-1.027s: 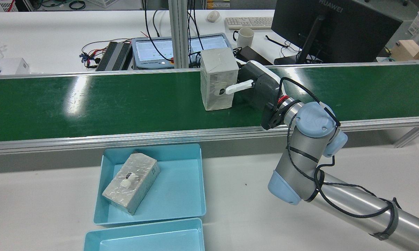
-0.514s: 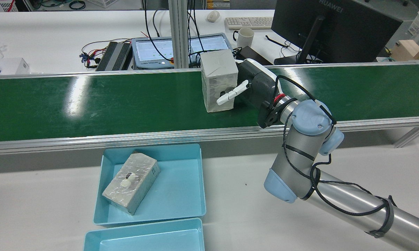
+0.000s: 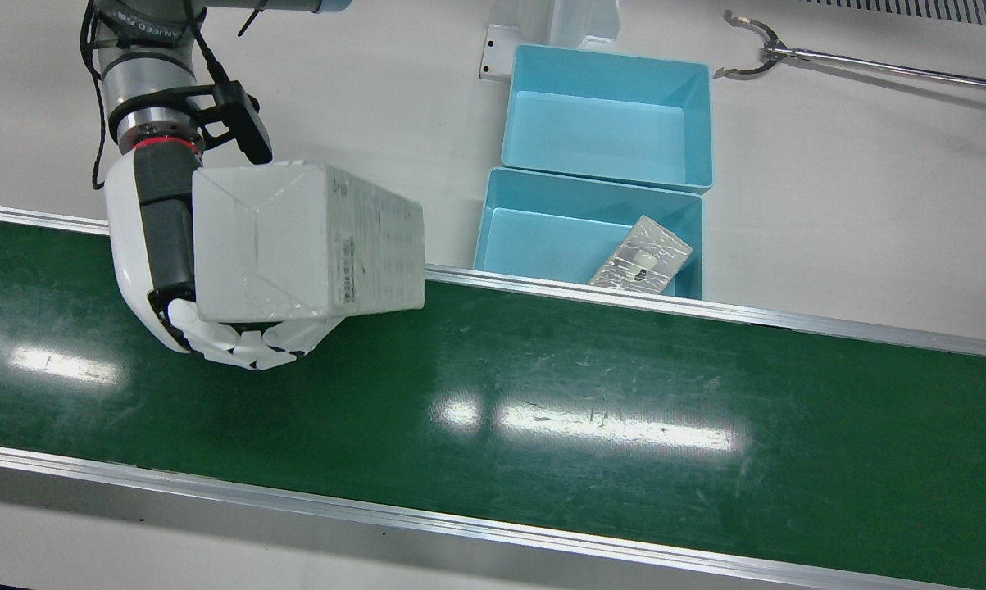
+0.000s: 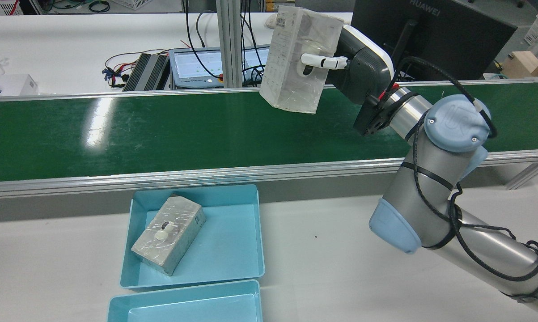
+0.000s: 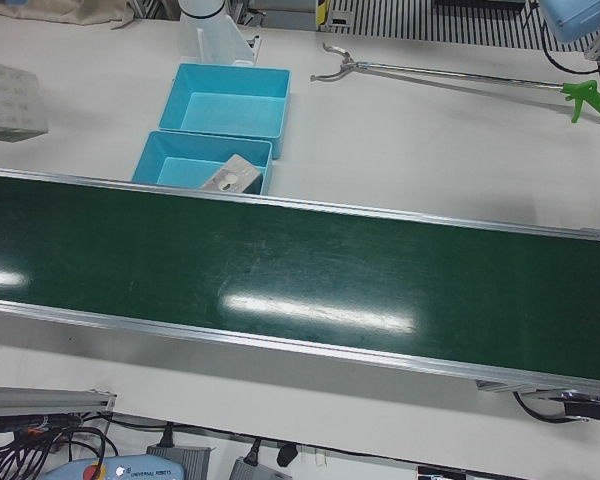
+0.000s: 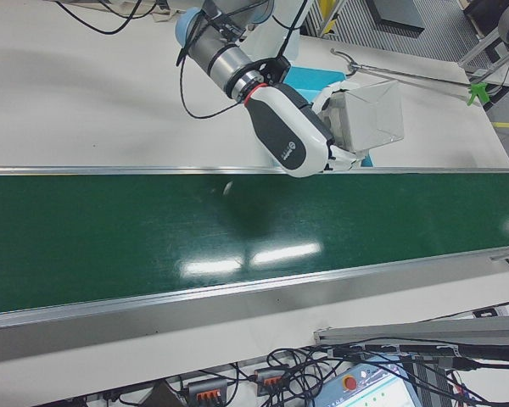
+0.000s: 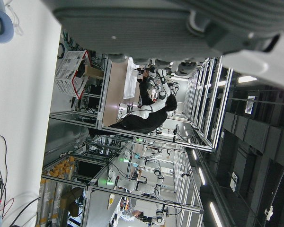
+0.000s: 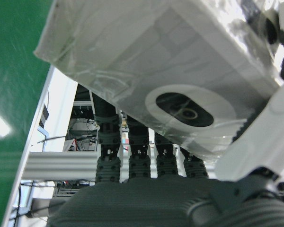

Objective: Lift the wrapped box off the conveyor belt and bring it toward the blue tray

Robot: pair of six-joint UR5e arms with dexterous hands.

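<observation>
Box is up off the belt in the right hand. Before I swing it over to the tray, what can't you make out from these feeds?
- Left hand: only a blurred part shows in its own view; open or shut is unclear.
- Right hand: the wrapped box covers most of its fingers in the front view.
- Second box in the blue tray: the conveyor belt rail cuts off its near end there.
- Printed label on the wrapped box: too small to read.

A white bench carries a long green conveyor belt running from 9 to 3 o'clock, two blue trays side by side at 12 o'clock, and a long metal grabber tool at 1 o'clock.
</observation>
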